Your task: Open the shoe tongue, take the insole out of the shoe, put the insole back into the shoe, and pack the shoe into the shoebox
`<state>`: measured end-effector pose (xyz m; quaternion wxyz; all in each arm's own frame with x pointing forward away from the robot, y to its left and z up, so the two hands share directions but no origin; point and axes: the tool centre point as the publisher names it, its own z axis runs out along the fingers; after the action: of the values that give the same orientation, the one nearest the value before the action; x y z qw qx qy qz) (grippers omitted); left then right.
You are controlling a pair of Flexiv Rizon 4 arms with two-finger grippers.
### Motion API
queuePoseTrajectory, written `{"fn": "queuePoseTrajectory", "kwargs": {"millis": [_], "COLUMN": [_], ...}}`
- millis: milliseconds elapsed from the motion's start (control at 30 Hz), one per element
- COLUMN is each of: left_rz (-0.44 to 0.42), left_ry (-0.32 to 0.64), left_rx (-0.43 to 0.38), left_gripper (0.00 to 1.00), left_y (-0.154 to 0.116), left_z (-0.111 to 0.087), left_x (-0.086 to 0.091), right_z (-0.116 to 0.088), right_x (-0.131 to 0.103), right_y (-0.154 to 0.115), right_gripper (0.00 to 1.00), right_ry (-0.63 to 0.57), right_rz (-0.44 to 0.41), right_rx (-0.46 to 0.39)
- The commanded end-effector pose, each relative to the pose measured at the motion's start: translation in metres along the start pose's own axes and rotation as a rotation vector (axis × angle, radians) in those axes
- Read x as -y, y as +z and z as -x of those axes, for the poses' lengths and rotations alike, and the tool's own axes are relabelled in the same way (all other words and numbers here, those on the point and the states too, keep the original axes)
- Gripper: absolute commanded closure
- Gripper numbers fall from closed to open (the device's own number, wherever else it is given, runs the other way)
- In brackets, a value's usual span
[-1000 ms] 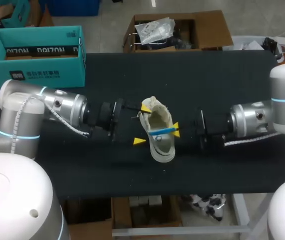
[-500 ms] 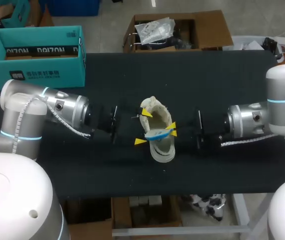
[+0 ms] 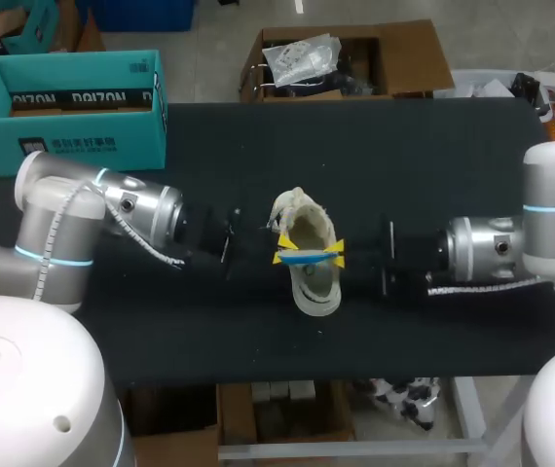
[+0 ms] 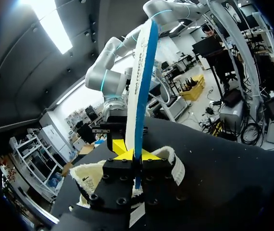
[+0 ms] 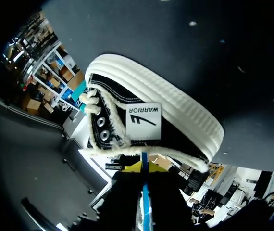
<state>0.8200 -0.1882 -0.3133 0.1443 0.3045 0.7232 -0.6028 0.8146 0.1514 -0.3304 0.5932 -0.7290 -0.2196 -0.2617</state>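
- The left end effector (image 3: 280, 255), spread wide around the shoe (image 3: 316, 292) a second ago, now has its yellow tips drawn together on one end of the blue insole (image 3: 307, 259).
- The left wrist view confirms this: the insole (image 4: 142, 82) stands on edge, pinched between that end effector's fingers.
- The right end effector (image 3: 336, 256) has come in lower and still grips the other end. In its own wrist view the insole's blue edge (image 5: 143, 202) runs between its fingers.
- The insole has turned from a slant to lie level across the shoe's opening, held by both arms.
- Judging from this, the insole is out of the shoe and the grip is being shared or passed over. Putting it back in and packing the shoe are not yet done.
- The shoe sits in the middle of the dark surface (image 3: 433, 165), between the two arms, its opening under the insole.
- The teal shoebox (image 3: 68, 107) stands open at the far left corner, well apart from the shoe.
- Count: one shoe, one insole, one shoebox, two end effectors.
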Motion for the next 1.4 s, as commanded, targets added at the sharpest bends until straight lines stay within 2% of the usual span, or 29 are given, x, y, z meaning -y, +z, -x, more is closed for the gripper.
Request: {"fn": "queuePoseTrajectory", "kwargs": {"millis": [33,333,367,433,467,500,700,833,900,933,1033,1067,1133,1400], "left_rz": [-0.018,-0.029,-0.027,-0.015,-0.009,-0.001,0.032,0.034,0.035,0.033,0.019,0.012,0.002,-0.007], "left_ry": [-0.004,0.057,0.07,0.087,0.094,0.1,0.13,0.132,0.132,0.131,0.134,0.134,0.137,0.13], "left_rx": [-0.002,-0.057,-0.064,-0.081,-0.083,-0.088,-0.133,-0.151,-0.157,-0.159,-0.167,-0.168,-0.176,-0.206], "left_gripper": [1.0,1.0,1.0,1.0,1.0,1.0,1.0,1.0,1.0,1.0,1.0,1.0,1.0,1.0], "left_y": [0.007,0.007,0.006,0.004,0.003,0.002,-0.003,-0.003,-0.004,-0.004,-0.005,-0.006,-0.006,-0.006], "left_z": [0.0,0.003,0.003,0.005,0.006,0.007,0.011,0.012,0.012,0.011,0.011,0.01,0.01,0.007], "left_x": [-0.009,-0.007,-0.007,-0.007,-0.007,-0.007,-0.01,-0.01,-0.01,-0.01,-0.008,-0.008,-0.006,-0.003], "right_z": [0.002,0.001,0.0,0.0,-0.001,-0.001,0.001,0.005,0.006,0.007,0.009,0.01,0.011,0.012], "right_x": [-0.001,-0.002,-0.002,-0.001,0.0,0.001,0.004,0.005,0.006,0.006,0.007,0.007,0.008,0.013], "right_y": [-0.001,0.001,0.001,0.0,-0.001,-0.002,-0.003,-0.006,-0.006,-0.006,-0.005,-0.005,-0.003,0.001], "right_gripper": [1.0,1.0,0.73,0.34,0.23,0.18,0.24,0.27,0.4,0.5,0.57,0.64,0.69,0.73], "right_ry": [0.001,-0.004,-0.004,-0.009,-0.013,-0.017,-0.05,-0.054,-0.053,-0.052,-0.051,-0.051,-0.051,-0.063], "right_rz": [-0.001,-0.006,0.005,0.022,0.035,0.049,0.135,0.142,0.152,0.153,0.159,0.16,0.162,0.182], "right_rx": [-0.008,0.008,0.014,0.031,0.041,0.053,0.106,0.096,0.089,0.089,0.091,0.09,0.089,0.085]}}
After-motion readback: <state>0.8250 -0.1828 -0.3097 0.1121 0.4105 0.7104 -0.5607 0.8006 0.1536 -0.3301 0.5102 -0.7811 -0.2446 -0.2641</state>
